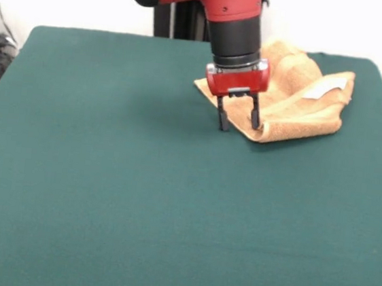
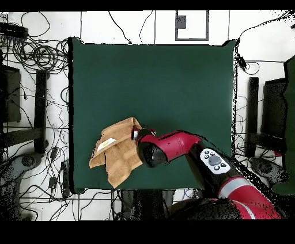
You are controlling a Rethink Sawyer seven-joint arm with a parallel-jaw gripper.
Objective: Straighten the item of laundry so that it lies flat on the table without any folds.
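Note:
The item of laundry [image 1: 301, 103] is an orange-tan towel lying folded and bunched at the far right of the green table [image 1: 103, 195], with a white label [image 1: 324, 87] showing on top. In the overhead view the towel [image 2: 115, 152] sits near the table's lower left, folded over itself. My gripper [image 1: 238, 118] hangs open at the towel's near-left corner, its two dark fingers [image 1: 222, 115] pointing down, one on the cloth edge and one just off it. Nothing is held between them. The red arm [image 2: 173, 147] covers the gripper from above.
The table's green cloth [image 2: 173, 86] stretches wide to the left and front of the towel. Cables and equipment [image 2: 34, 57] lie on the floor around the table's sides.

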